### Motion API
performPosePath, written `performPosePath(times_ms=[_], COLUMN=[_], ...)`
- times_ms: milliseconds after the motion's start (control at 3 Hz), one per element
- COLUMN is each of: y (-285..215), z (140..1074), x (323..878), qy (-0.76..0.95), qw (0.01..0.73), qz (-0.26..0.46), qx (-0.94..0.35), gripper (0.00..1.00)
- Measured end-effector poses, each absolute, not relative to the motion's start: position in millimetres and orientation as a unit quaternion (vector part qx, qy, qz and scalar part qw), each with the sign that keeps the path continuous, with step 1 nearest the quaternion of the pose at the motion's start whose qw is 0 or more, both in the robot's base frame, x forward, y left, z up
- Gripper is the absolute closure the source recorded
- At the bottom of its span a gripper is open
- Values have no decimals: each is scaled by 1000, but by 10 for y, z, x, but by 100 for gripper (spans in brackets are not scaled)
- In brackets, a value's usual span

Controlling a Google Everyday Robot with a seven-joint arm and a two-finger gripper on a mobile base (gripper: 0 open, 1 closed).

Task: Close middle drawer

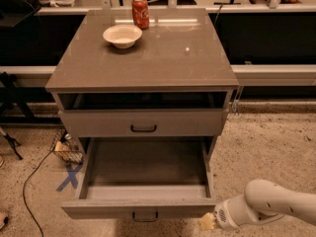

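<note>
The middle drawer (148, 169) is pulled far out of the grey cabinet (143, 63). It is deep, grey and empty inside, and its flat front (98, 210) carries a small dark bar handle (144, 215) at the lower edge. My gripper (207, 222), pale yellow at the tip of a white arm (276, 204), is at the bottom right, just below and in front of the drawer front's right corner. I cannot tell if it touches the front.
The upper drawer front (143, 122) with its dark handle sits above, with a dark gap over it. A white bowl (122, 35) and a red can (140, 12) stand on the cabinet top. A cable (29, 181) and blue tape cross (69, 177) lie on the floor at left.
</note>
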State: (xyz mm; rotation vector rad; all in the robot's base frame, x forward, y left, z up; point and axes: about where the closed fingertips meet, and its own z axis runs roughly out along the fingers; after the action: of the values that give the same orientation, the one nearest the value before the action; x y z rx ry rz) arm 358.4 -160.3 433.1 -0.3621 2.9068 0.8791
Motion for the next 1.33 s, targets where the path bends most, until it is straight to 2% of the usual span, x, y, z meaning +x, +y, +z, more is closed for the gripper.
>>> performPosePath(times_ms=[333, 667, 1333], y=[-1550, -1489, -1475], z=[4028, 3872, 3878], x=[3735, 4050, 4201], qy=[956, 960, 960], qw=[61, 95, 115], qz=[268, 247, 241], qx=[-103, -89, -84], gripper=[100, 100, 100])
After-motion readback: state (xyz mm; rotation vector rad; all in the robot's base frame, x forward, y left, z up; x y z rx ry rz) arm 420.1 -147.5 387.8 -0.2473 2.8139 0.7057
